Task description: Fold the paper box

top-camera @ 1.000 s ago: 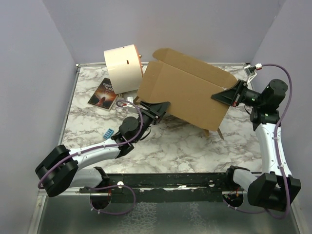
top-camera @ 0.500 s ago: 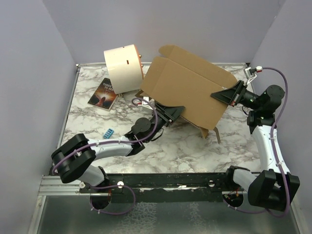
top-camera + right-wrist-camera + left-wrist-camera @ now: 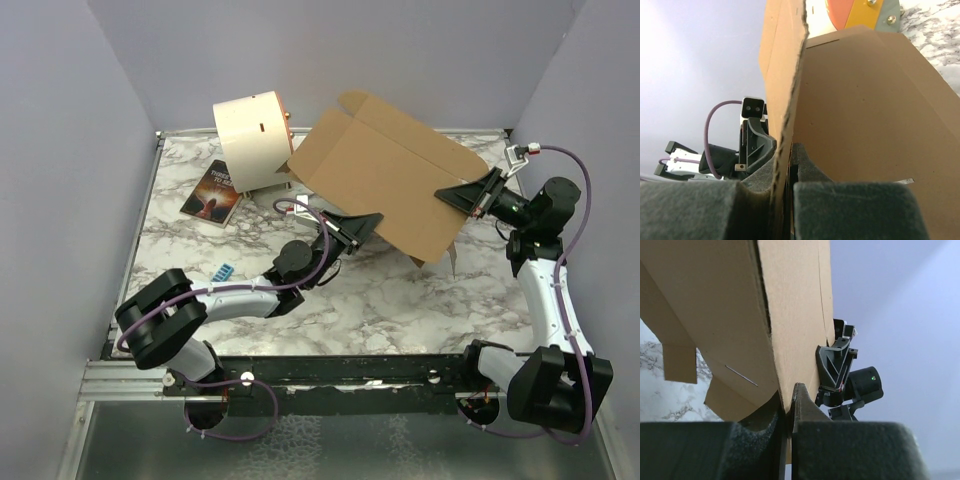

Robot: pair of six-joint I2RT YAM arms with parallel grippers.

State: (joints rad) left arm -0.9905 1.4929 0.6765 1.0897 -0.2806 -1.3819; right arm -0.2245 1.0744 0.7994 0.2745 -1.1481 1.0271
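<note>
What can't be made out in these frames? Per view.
- Top view: the paper box hides its underside and the table beneath it.
- Top view: the book cover text and the blue item are too small.
- Left wrist: cardboard pinched by the left gripper blocks most of the scene.
- Right wrist: same for the right gripper; the orange-yellow thing is cut off by the top edge.

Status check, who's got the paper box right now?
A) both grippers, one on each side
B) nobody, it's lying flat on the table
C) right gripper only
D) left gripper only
A: in its wrist view the left gripper is shut on one edge of the paper box, and the right gripper pinches an adjacent edge in its own view.
</note>
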